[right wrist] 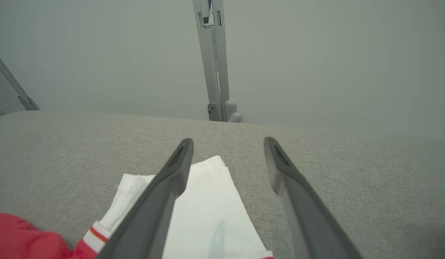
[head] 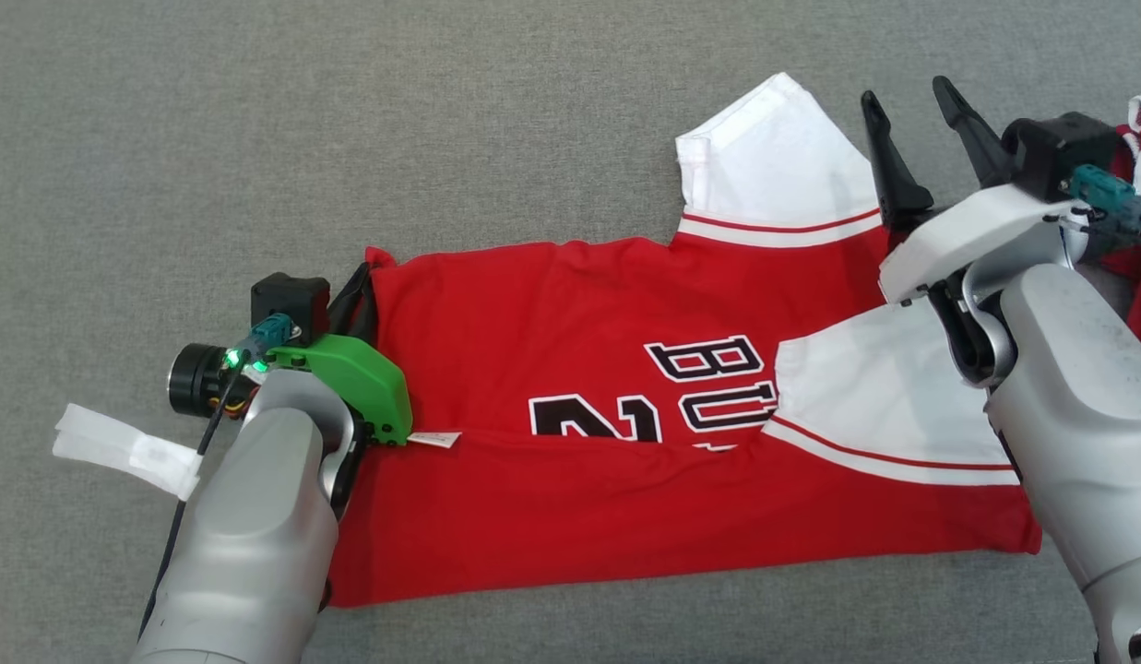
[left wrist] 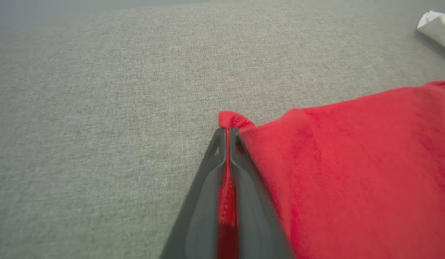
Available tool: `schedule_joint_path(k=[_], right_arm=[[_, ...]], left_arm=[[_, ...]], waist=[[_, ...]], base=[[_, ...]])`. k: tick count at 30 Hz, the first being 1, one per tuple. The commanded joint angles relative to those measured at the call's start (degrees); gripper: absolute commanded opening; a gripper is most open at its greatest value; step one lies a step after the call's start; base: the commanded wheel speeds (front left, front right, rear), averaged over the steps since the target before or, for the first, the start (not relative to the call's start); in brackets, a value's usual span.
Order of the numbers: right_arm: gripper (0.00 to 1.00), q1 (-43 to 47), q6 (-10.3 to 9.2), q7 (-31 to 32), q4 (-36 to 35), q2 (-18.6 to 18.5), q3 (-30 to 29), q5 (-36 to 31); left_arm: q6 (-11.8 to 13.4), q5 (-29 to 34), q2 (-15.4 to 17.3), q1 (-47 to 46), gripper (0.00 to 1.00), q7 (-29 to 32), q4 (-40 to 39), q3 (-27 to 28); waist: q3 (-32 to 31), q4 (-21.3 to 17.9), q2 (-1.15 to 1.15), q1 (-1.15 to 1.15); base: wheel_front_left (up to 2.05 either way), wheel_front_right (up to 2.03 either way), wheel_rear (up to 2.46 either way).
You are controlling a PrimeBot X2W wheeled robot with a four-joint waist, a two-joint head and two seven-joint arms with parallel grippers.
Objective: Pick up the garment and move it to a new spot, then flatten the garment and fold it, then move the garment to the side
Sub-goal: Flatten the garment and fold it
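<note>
Pinching corner of red garment (head: 579,516), left gripper (left wrist: 227,131) on grey surface (head: 256,138), right gripper (right wrist: 228,142) spread above white sleeve (right wrist: 208,216)

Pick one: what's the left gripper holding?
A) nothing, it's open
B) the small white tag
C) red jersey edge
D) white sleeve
C: in the left wrist view the left gripper is shut with a strip of red jersey fabric pinched between its fingers. The right gripper stands open by the white sleeve.
</note>
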Motion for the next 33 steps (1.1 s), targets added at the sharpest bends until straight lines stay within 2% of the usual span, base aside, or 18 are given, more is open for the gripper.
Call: schedule_joint_path(k=[1,9,16,20,28,29,30,31,33], right_arm=[[1.00,-1.47,-0.03,0.37,1.04,-0.17,0.58,0.33],[1.00,-10.01,-0.03,8.93,11.43,-0.91,4.35,1.27],[1.00,-14.29,-0.04,15.07,19.23,-2.90,6.48,0.40],[1.00,-16.59,-0.04,15.72,23.51,-3.73,6.69,-1.36],[1.00,-18.97,-0.04,16.42,29.41,-3.97,7.21,-2.73],[0.49,-19.12,-0.04,16.56,29.91,-3.91,7.49,-2.91],[0.11,-19.24,-0.04,16.56,30.29,-3.76,7.67,-2.91],[0.00,-19.23,-0.04,16.23,30.45,-3.52,7.72,-2.61],[0.00,-19.64,-0.08,14.28,30.63,-3.79,7.38,-2.28]], left_arm=[[-0.27,-0.21,0.30,-0.33,0.00,0.15,-0.50,0.26],[3.01,0.23,0.19,1.12,0.00,0.09,-8.12,2.65],[3.38,-0.54,-0.19,2.81,0.00,0.09,-12.02,2.71],[2.86,-2.56,-0.25,3.32,0.00,0.09,-13.48,1.01],[3.91,-6.10,-0.25,2.04,0.00,0.09,-15.25,-3.40],[4.00,-6.48,-0.26,1.90,0.00,0.09,-15.38,-3.79],[4.16,-6.63,-0.25,1.77,0.00,0.09,-15.45,-4.07],[4.35,-6.64,-0.24,1.67,0.00,0.09,-15.53,-4.33],[4.66,-6.83,-0.26,1.83,0.00,0.09,-15.45,-4.57]], waist=[[0.35,1.10,0.00,0.00],[2.23,5.47,0.00,0.00],[3.60,8.98,0.00,0.00],[4.38,10.65,0.00,0.00],[6.06,12.18,0.00,0.00],[6.18,12.25,0.00,0.00],[6.28,12.26,0.00,0.00],[6.33,12.21,0.00,0.00],[6.19,11.94,0.00,0.00]], base=[[0.00,0.00,0.00],[0.00,0.00,0.00],[0.00,0.00,0.00],[0.00,0.00,0.00],[0.00,0.00,0.00],[0.00,0.00,0.00],[0.00,0.00,0.00],[0.00,0.00,0.00],[0.00,0.00,0.00]])
